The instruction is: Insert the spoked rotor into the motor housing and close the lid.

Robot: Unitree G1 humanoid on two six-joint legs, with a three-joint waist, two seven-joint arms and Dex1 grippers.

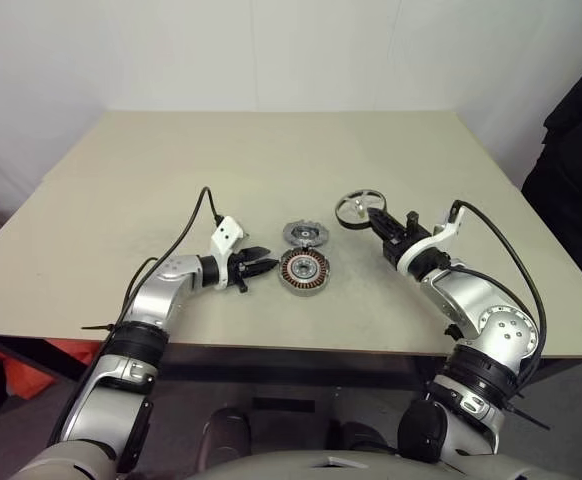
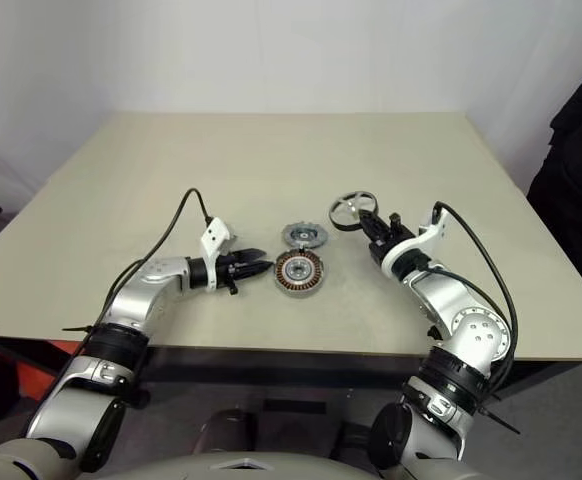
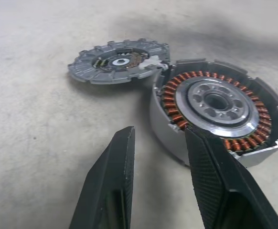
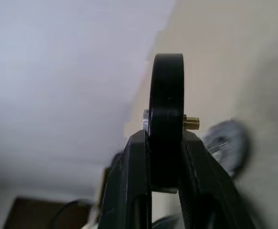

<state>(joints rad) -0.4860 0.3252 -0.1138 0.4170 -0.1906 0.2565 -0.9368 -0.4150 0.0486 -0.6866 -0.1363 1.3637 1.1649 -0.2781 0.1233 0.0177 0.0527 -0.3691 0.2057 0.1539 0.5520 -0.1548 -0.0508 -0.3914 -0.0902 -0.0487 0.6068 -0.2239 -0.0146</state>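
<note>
The motor housing [image 1: 304, 270] stands on the table near the front edge, its copper windings and silver centre facing up [image 3: 215, 102]. Just behind it lies the lid [image 1: 304, 235], flat, its notched rim [image 3: 117, 59] touching the housing. My left gripper [image 1: 267, 266] hovers low at the housing's left side, open, with nothing between its fingers [image 3: 115, 181]. To the right, my right gripper [image 1: 375, 219] is shut on the rim of the spoked rotor [image 1: 355, 209], which hangs above the table. In the right wrist view the rotor [image 4: 166, 95] stands edge-on between the fingers.
The beige table [image 1: 271, 160] stretches far behind the parts, with its front edge close below the housing. A dark cloth [image 1: 581, 150] hangs off the table's right side. A red object [image 1: 31, 355] sits below the table at the left.
</note>
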